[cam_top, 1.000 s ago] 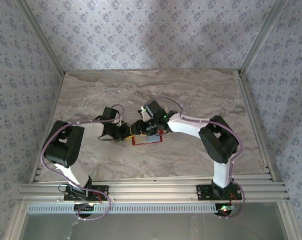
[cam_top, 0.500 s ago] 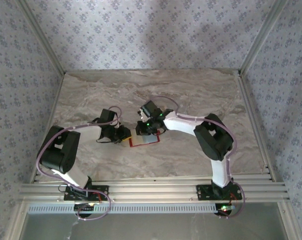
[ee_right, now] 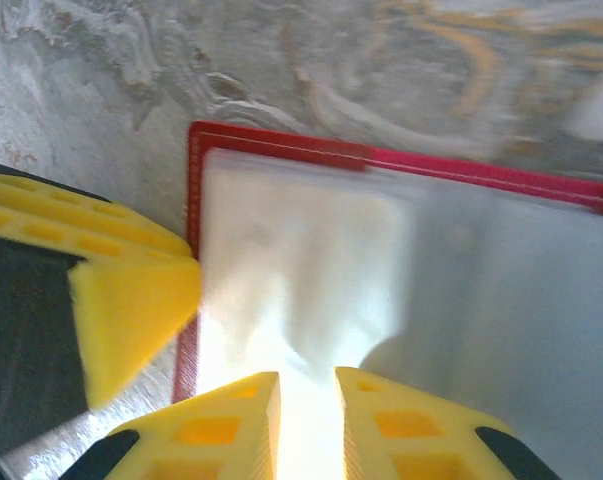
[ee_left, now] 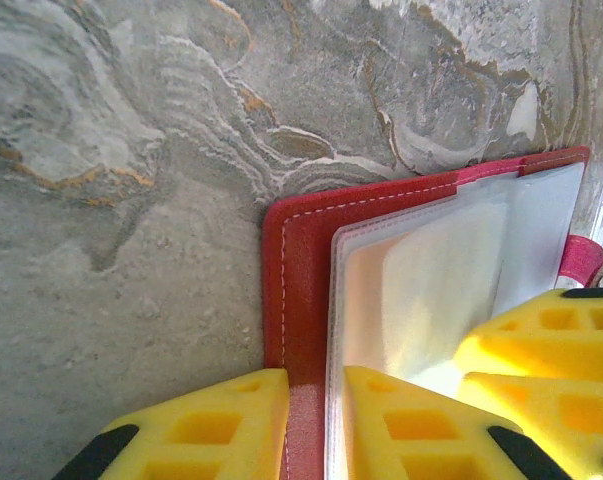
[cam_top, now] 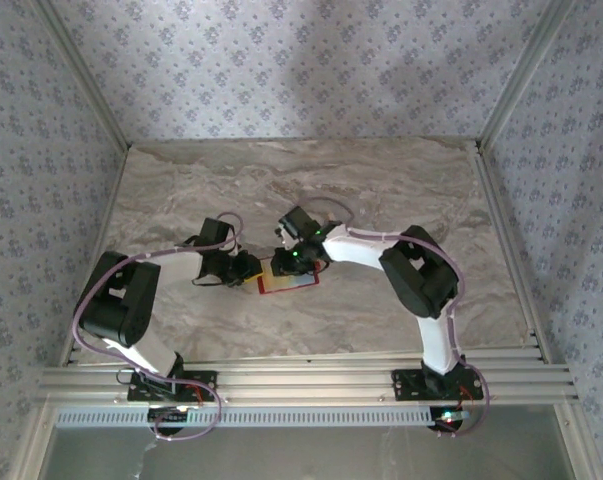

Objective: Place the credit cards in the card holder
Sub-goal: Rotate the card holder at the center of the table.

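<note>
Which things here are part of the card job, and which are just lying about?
Part of the job: red card holder, lying open; pale credit card at its clear sleeve; left claw; right claw.
Just surroundings: marble table; patterned walls; metal rails.

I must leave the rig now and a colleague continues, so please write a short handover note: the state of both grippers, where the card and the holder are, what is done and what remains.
Grippers: the left gripper is part open at the card holder, fingers astride its red edge. The right gripper has its fingers close together at the clear sleeve; glare hides whether it grips.
Things: the card holder lies open on the table between both grippers. A pale credit card appears to sit partly inside the sleeve.
Done: holder open and steadied.
Left: seat the card fully, then release.
</note>
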